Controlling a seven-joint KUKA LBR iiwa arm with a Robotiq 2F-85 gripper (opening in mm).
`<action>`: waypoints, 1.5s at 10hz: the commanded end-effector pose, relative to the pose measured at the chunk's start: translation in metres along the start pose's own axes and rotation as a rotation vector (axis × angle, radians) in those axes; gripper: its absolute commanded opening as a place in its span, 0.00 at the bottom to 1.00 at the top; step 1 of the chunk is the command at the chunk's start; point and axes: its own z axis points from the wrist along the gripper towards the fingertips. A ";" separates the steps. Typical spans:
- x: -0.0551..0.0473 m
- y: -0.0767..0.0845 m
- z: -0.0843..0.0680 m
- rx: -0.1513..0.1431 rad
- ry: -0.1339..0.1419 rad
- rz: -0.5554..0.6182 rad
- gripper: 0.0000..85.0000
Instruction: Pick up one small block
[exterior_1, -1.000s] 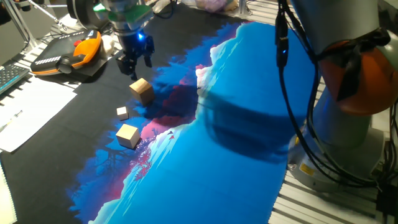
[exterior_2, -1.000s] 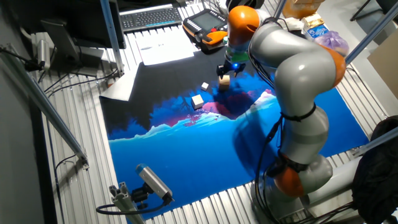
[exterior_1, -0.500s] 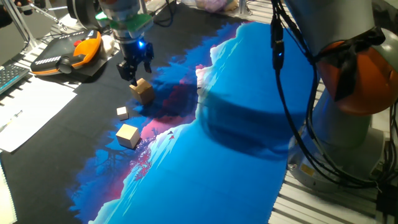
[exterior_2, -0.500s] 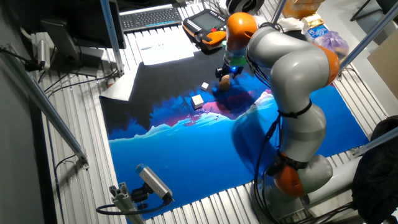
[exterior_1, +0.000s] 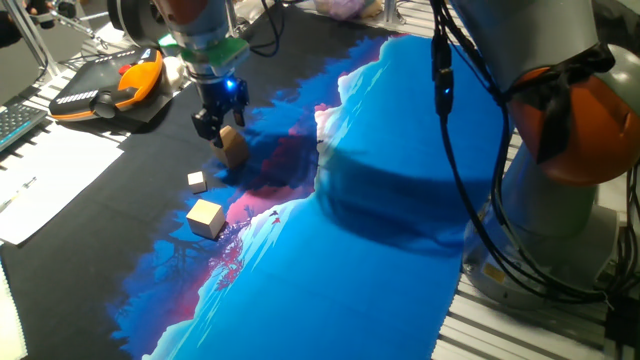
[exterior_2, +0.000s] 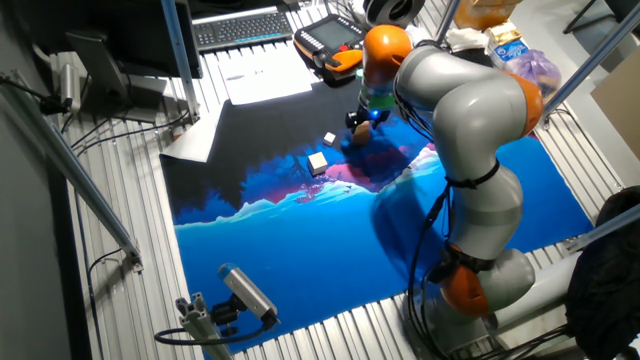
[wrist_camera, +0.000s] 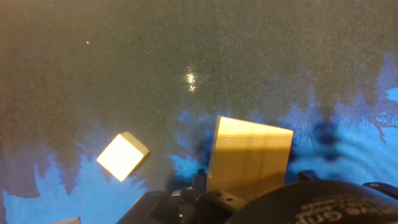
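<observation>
One small block (exterior_1: 235, 148), a light-tan wooden cube, sits on the dark part of the mat. My gripper (exterior_1: 216, 130) is low over it with its fingers apart, still above the cube's top; nothing is gripped. In the hand view the block (wrist_camera: 250, 159) fills the lower middle, right against the hand's dark body. It also shows in the other fixed view (exterior_2: 360, 129) under the gripper (exterior_2: 364, 118). A second near-identical block (exterior_1: 206, 217) lies nearer the front. A tiny pale cube (exterior_1: 197, 181) lies between them and also shows in the hand view (wrist_camera: 122, 156).
The blue and black mat (exterior_1: 380, 230) covers the table. An orange teach pendant (exterior_1: 112, 86) and papers (exterior_1: 50, 180) lie at the left. A keyboard (exterior_2: 240, 25) is at the back. The arm's base (exterior_1: 560, 200) stands at the right.
The gripper has come down and slightly right, from above and behind the block to low over it. The blocks have not moved.
</observation>
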 end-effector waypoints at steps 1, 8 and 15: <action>0.000 0.001 -0.002 0.001 0.008 0.003 0.80; 0.000 0.001 -0.002 0.013 0.096 0.075 0.80; -0.011 0.000 0.018 -0.014 0.059 0.057 0.80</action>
